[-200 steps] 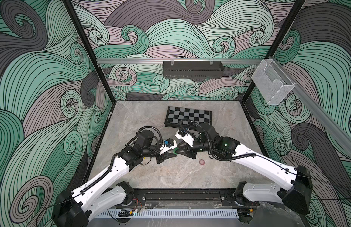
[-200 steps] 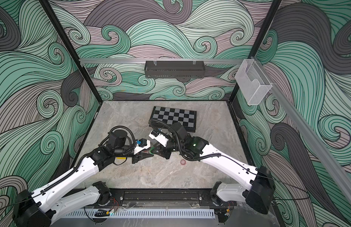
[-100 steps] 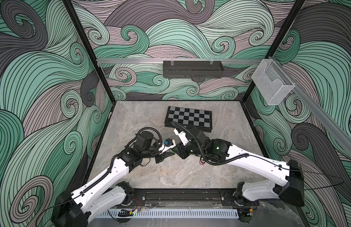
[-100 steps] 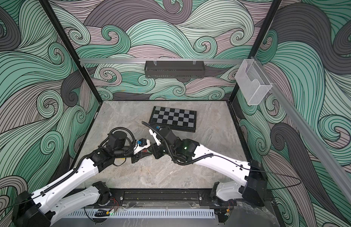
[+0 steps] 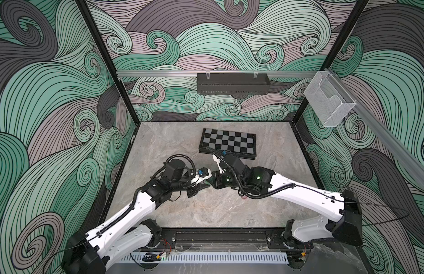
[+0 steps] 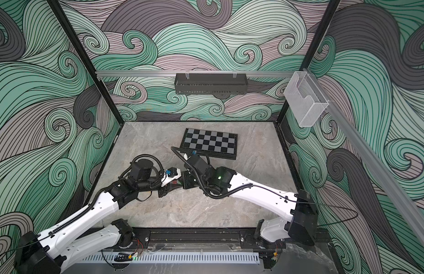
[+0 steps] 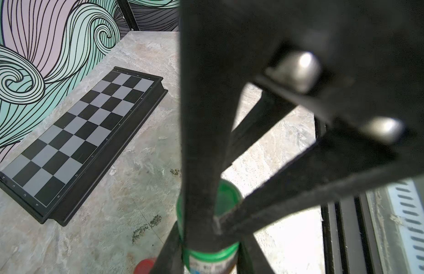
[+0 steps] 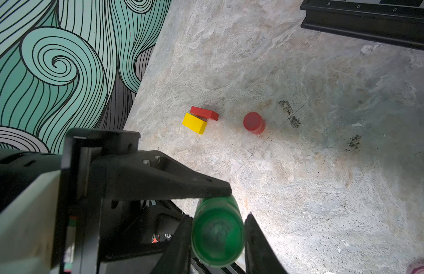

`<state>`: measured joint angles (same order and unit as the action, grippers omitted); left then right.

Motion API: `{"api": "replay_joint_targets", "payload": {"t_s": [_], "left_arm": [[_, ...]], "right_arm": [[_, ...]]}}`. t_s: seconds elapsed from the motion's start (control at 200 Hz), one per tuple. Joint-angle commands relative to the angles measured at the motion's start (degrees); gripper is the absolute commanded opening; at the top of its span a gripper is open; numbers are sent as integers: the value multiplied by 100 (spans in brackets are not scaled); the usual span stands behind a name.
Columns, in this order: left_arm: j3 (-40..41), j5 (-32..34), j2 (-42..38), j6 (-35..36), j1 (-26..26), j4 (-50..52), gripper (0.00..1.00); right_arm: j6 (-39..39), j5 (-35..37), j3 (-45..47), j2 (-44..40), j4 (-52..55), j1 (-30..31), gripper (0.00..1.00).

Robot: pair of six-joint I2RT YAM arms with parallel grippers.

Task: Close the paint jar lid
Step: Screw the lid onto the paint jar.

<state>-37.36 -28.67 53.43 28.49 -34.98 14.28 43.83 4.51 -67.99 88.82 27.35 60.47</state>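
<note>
At the left, the left gripper (image 5: 201, 186) is seen closed on the jar (image 7: 211, 262). Its fingers are clamped on either side of the labelled body, just under the green collar. The jar is held at the middle of the table (image 5: 206, 208), where the two arms meet. It appears to be lifted off the surface, though that cannot be told for certain.

The green lid (image 8: 218, 234) is already seated on the mouth of the jar, and no gap between the two can be made out. To the right, the right gripper (image 5: 215, 185) is closed on that lid, which is pinched between its two fingers.

The placing of the lid is judged to be done. How far it has been turned down cannot be seen, so some tightening may be left. After that, the lid is to be let go and the jar set down.

Behind and to the right, a chessboard (image 5: 227, 143) lies flat. A red block (image 8: 204, 113), a yellow block (image 8: 194, 123) and a red peg (image 8: 253, 123) lie loose on the table, apart from the jar.
</note>
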Motion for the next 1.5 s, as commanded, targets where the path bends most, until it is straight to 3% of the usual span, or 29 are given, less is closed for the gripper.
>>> {"api": "replay_joint_targets", "payload": {"t_s": [0.0, 0.06, 0.36, 0.47, 0.56, 0.761, 0.951, 1.051, 1.496], "left_arm": [[-215, -328, -130, 25, -44, -877, 10], [-232, -321, -105, 31, -44, -842, 10], [-338, -256, -2, 38, -44, -601, 10], [-340, -414, -4, 17, -44, -561, 10], [-339, -916, 7, 149, -48, -433, 10], [-394, -1885, 182, 227, -46, -107, 10], [-574, -2380, 517, 474, -44, 315, 10], [-605, -2476, 609, 568, -45, 408, 10], [-548, -2241, 504, 658, -44, 332, 12]], "right_arm": [[-21, -610, -159, 5, -333, 173, 38], [-138, -532, -142, -172, -275, 116, 51], [-969, -569, 391, -1356, -236, -399, 72], [-1870, -1062, 676, -1710, -432, -756, 78], [-2746, -1696, 843, -1888, -628, -1001, 86], [-4810, -2507, 1023, -2063, -642, -1030, 96], [-6237, -3135, 1213, -2062, -514, -1028, 97], [-6627, -3303, 1226, -1928, -468, -1028, 85], [-6836, -3607, 989, -1055, -395, -1046, 64]]}}
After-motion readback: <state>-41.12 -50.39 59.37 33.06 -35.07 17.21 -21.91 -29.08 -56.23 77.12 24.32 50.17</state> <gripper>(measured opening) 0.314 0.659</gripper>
